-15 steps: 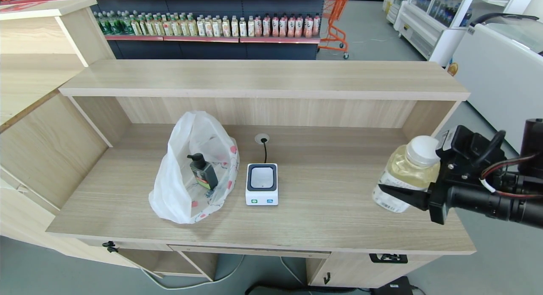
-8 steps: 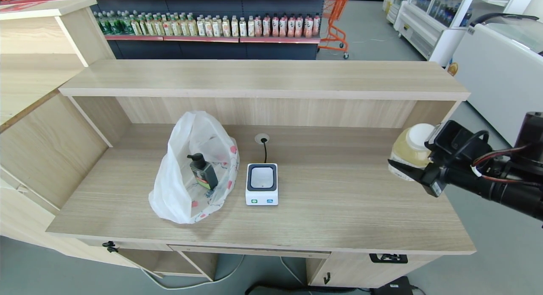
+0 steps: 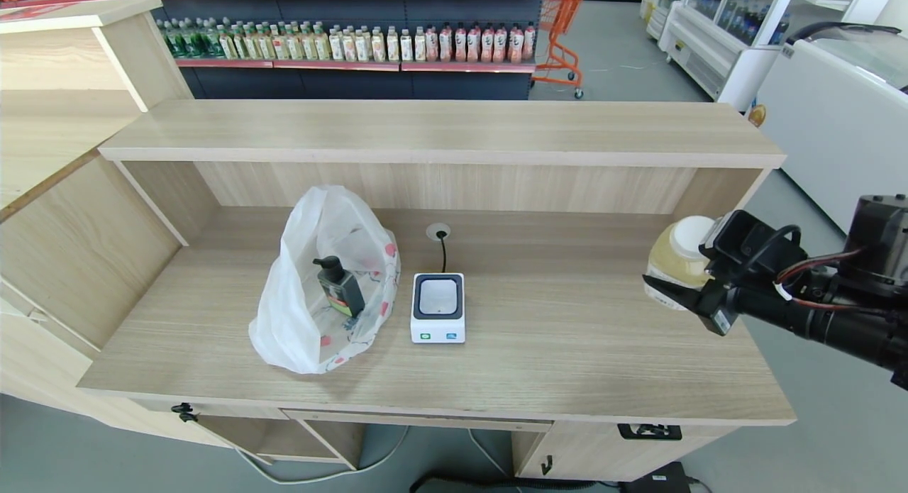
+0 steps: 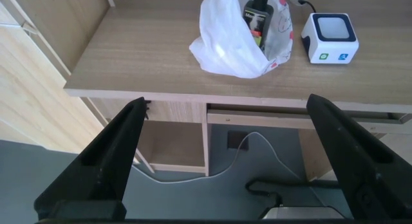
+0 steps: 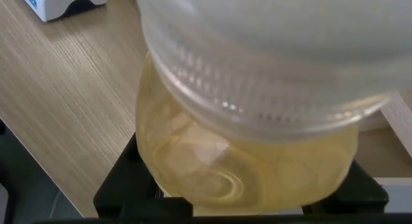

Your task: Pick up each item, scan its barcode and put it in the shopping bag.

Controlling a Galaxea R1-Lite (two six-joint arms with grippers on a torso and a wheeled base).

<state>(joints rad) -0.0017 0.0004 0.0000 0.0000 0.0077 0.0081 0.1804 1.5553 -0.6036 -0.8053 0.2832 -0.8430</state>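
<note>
Wooden bench (image 3: pixel 567 351) has the scanner (image 3: pixel 438 307) on it, and far right of the scanner the right hand (image 3: pixel 670 279) squeezes a yellow bottle (image 3: pixel 674 260) tight, so it should bring the barcode slowly over the scanner, never letting go.

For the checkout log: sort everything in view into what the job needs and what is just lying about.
Job:
- yellow-liquid bottle, gripped in the right hand over the right end of the counter
- scanner, mid-counter
- shopping bag, left of the scanner
- pump bottle, already inside the bag

Lying about:
- drinks shelf behind the counter
- orange cart
- chest freezer, far right
</note>
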